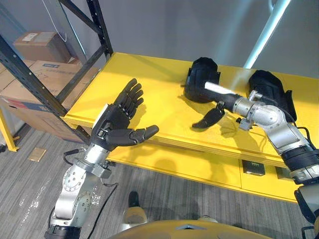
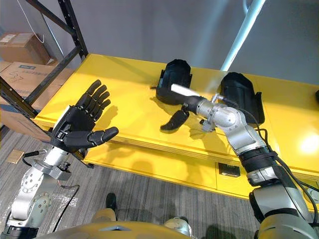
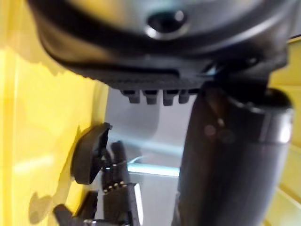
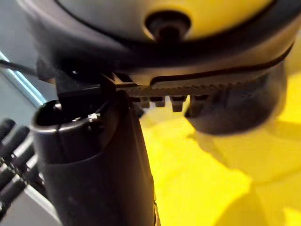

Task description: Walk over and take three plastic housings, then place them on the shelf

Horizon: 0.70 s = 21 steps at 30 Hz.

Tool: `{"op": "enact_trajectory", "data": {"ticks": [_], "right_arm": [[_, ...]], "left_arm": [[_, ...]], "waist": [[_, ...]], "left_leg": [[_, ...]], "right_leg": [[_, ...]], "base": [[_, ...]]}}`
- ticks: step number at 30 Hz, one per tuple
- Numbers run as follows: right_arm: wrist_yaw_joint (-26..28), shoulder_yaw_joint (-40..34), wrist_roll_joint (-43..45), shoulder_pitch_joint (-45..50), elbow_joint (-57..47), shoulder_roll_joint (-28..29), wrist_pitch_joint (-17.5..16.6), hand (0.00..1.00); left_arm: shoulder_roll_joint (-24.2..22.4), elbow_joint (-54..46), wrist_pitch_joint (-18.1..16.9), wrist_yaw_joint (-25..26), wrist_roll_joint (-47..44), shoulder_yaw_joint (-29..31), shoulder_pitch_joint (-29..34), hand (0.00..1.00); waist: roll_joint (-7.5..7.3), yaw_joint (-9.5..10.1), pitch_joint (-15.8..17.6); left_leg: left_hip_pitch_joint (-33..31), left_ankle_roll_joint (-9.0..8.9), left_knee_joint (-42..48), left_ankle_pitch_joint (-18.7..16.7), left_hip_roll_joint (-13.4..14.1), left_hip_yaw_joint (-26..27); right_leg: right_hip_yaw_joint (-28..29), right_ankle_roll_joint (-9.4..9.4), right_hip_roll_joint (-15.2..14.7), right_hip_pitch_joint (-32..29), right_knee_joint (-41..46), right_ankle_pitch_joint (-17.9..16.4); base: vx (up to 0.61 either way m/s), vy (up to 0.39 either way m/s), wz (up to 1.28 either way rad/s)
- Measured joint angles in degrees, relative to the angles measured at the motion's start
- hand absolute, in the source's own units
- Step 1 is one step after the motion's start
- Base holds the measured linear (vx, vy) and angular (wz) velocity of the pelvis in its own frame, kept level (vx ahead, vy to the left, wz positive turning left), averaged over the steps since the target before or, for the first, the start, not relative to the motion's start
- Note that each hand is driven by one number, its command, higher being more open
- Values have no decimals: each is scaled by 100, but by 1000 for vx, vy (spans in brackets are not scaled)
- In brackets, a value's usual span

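Note:
Two black plastic housings lie at the back of the yellow shelf board (image 1: 149, 99): one in the middle (image 1: 202, 74) and one further right (image 1: 269, 84). My right hand (image 1: 219, 102) reaches in from the right with straight fingers against the middle housing's near side and its thumb (image 1: 209, 118) spread low over the board. The right wrist view shows this housing (image 4: 235, 108) just past the fingers. My left hand (image 1: 119, 122) hovers open and holds nothing above the board's front left edge, palm turned inward.
A black rack upright with a diagonal brace (image 1: 30, 79) stands at the left. Cardboard boxes (image 1: 35, 45) are stacked behind it. A pale blue pole (image 1: 264, 30) rises behind the shelf. Grey floor lies below the board's front edge.

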Motion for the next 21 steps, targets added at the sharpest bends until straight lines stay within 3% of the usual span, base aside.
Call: {"op": "enact_trajectory", "data": {"ticks": [8, 13, 21], "right_arm": [[-482, -484, -574, -25, -318, 1, -28, 100], [-419, -483, -566, -23, -255, 4, 305, 100], [-93, -163, -557, -274, 817, -10, 713, 100]], "left_arm": [[-41, 97, 0, 4, 0, -64, 25, 100], [-40, 98, -1, 28, 0, -145, 25, 100], [-40, 130, -1, 69, -4, -222, 25, 100]], "waist": [[6, 7, 6], [10, 12, 13], [109, 5, 82]], "left_leg": [[-102, 0, 0, -1, -14, -22], [-122, 5, 0, 38, -23, -51], [-120, -28, -2, 41, -22, -157]], "right_leg": [[-33, 6, 5, -55, -65, 3], [-56, 6, 2, -61, -52, 3], [-154, -23, 5, 5, -4, -24]], "base": [[0, 0, 0], [2, -6, 2], [-47, -5, 6]]}}
